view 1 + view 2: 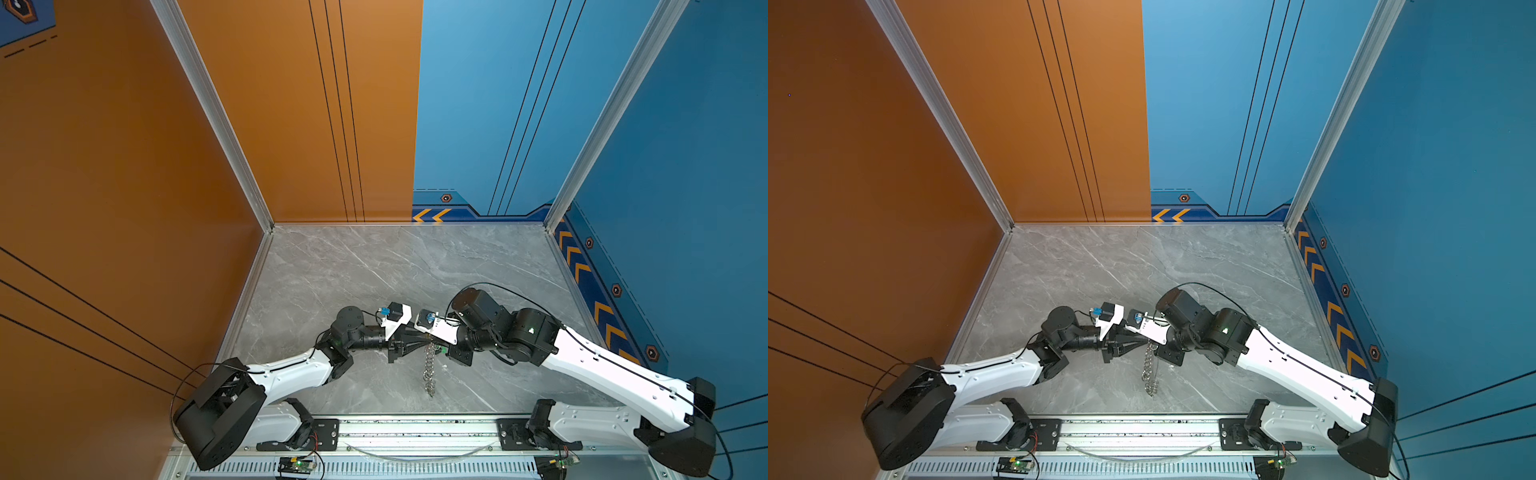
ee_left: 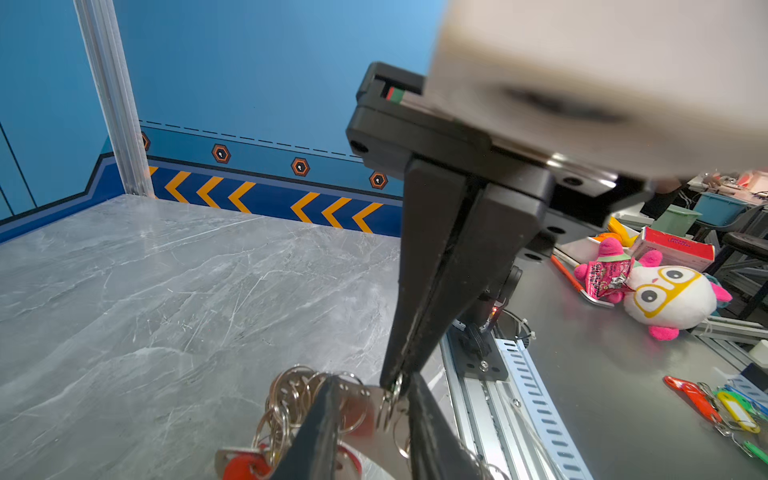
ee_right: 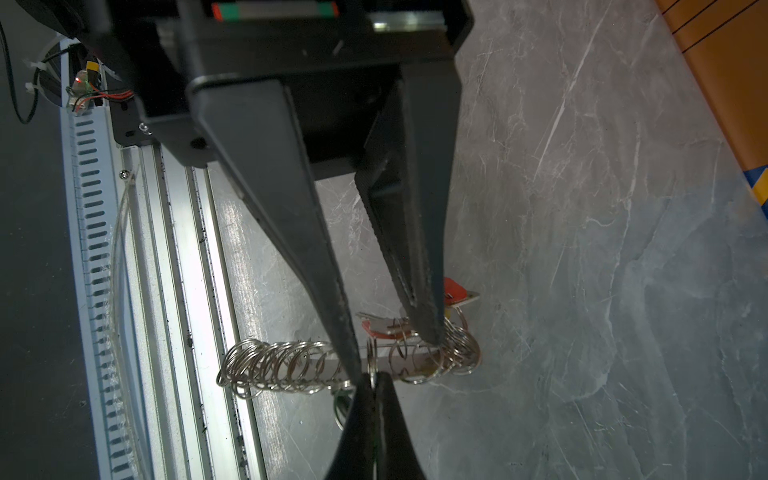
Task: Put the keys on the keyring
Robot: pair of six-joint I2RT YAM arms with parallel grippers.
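While both arms meet above worktop (image 1: 353,270), mid-width near front edge, right end effector (image 2: 395,384) is pressed together, pinching one wire ring of keyring (image 1: 429,368). Left end effector (image 3: 390,351) spread, fingers straddling strap; contact unclear. Ring row trails from tips toward front edge. Among rings: red-tagged keys (image 2: 245,465). Beyond front rail, loose tagged keys (image 2: 723,409) on grey surface.

Close to the lens, the right pincer (image 2: 395,384) has its jaws closed on one wire ring of the keyring (image 2: 307,399). The left pincer (image 2: 370,384) has its jaws apart, one either side of the strap. A red-tagged key (image 2: 245,465) sits among the rings. Behind lies the grey marble counter (image 2: 166,311). Past the rail (image 2: 536,399) lie tagged keys (image 2: 727,411) and a plush toy (image 2: 669,295).
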